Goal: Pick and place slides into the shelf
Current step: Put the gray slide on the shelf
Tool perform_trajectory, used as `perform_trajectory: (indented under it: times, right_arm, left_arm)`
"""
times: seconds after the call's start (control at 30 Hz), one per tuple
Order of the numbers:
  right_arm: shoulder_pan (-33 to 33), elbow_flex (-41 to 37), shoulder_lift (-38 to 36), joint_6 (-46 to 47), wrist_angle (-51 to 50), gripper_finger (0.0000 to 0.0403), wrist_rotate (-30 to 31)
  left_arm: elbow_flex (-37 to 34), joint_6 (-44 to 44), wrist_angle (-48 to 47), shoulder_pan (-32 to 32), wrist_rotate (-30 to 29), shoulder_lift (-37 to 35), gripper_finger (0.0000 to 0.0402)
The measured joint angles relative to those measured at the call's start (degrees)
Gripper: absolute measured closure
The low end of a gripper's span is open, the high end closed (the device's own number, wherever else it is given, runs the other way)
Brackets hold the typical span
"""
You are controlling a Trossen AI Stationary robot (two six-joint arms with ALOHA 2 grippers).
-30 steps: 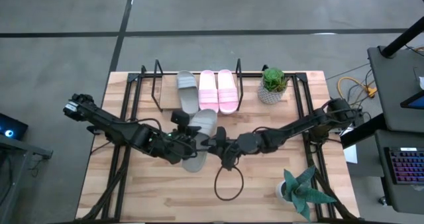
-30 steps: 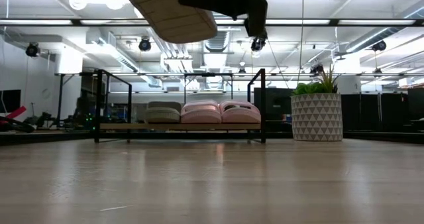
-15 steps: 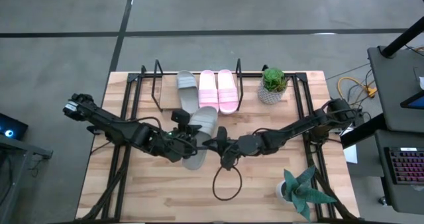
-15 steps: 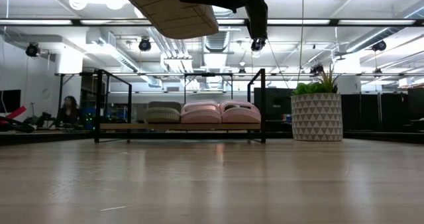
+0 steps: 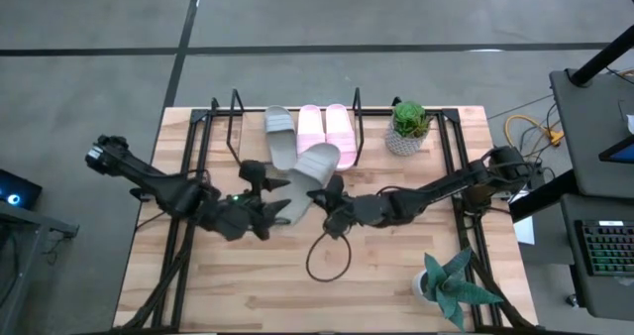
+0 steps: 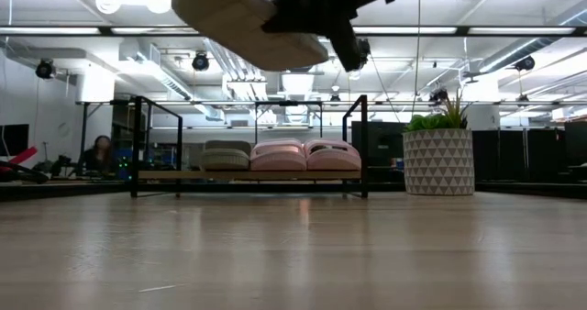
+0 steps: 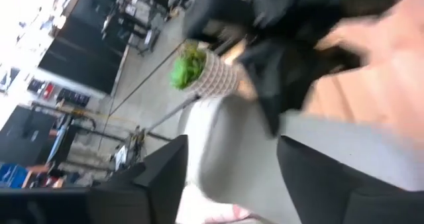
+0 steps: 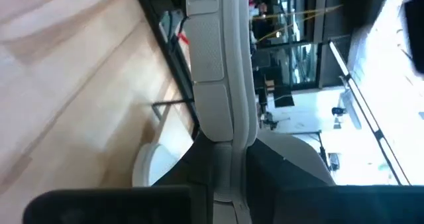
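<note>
Right tool (image 5: 330,198): clamped on the edge of the fourth slide (image 5: 313,171), a grey-green one, carried in the air clear of the tabletop (image 5: 396,276) and just in front of the shelf (image 5: 238,127). In the right wrist view, pinched rim of that slide (image 8: 215,85) running straight out between the two dark fingers. In the low view, pale sole (image 6: 243,21) hanging high above the wood, tilted, dark tool gripping it from the right.

Left tool (image 5: 265,188): wide apart, holding nothing, just beside the near end of the carried slide; from the look of it, a hand-over finished, with the load now on the right arm alone. In the left wrist view, open fingers (image 7: 165,177) framing the grey-green slide (image 7: 232,158) close ahead.

Progress: three slides already on the shelf, namely one grey-green slide (image 5: 280,137) and the pink pair (image 5: 328,133) beside it. Left to do: carry the fourth over the shelf, set it in the free slot at the left end next to its partner, let go. Roughly three quarters done by count.

Pose: right arm reaching in low from the right edge of the tabletop, stretched almost flat toward the middle. Left arm reaching in from the left edge, elbow low, wrist turned toward the slide. Two potted plants (image 5: 408,125) standing well apart from the work.
</note>
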Motion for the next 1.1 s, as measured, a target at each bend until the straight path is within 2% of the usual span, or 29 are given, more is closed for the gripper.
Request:
perform_trajectory:
  times: [0.13, 0.27, 0.37, 0.5, 0.73, 0.97, 1.1]
  right_arm:
    - [-2.2, -0.2, 0.0, 0.0, 0.2, 0.0361, 0.3]
    - [-4.2, -0.2, -0.5, 0.5, 0.4, 0.0361, 0.2]
    - [-5.5, -0.3, -0.9, 0.9, 0.5, 0.0361, -0.2]
    - [-6.3, -0.3, -1.3, 1.5, 0.6, 0.0362, 0.0]
    - [-6.4, -0.2, -1.6, 1.5, 0.6, 0.0363, -0.4]
    - [-6.4, 0.8, -1.6, 1.3, 0.6, 0.0363, -0.7]
    - [-6.4, 1.5, -1.6, 1.5, 0.7, 0.0363, -4.2]
  left_arm:
    - [-0.6, 0.0, -1.1, -3.2, -0.6, -0.2, 0.0165]
    - [-0.6, -1.8, -3.6, -6.3, -7.2, 1.4, 0.0162]
    - [-0.6, -4.1, -5.2, -7.8, -9.1, 3.1, 0.0162]
    - [-0.7, -6.3, -6.1, -8.3, -10.9, 5.7, 0.0162]
    - [-0.3, -8.9, -10.1, -8.1, -18.6, 9.1, 0.0162]
    - [-0.7, -13.6, -12.2, -6.2, -17.8, 8.9, 0.0162]
    - [-0.7, -13.5, -12.2, -5.0, -17.0, 8.8, 0.0162]
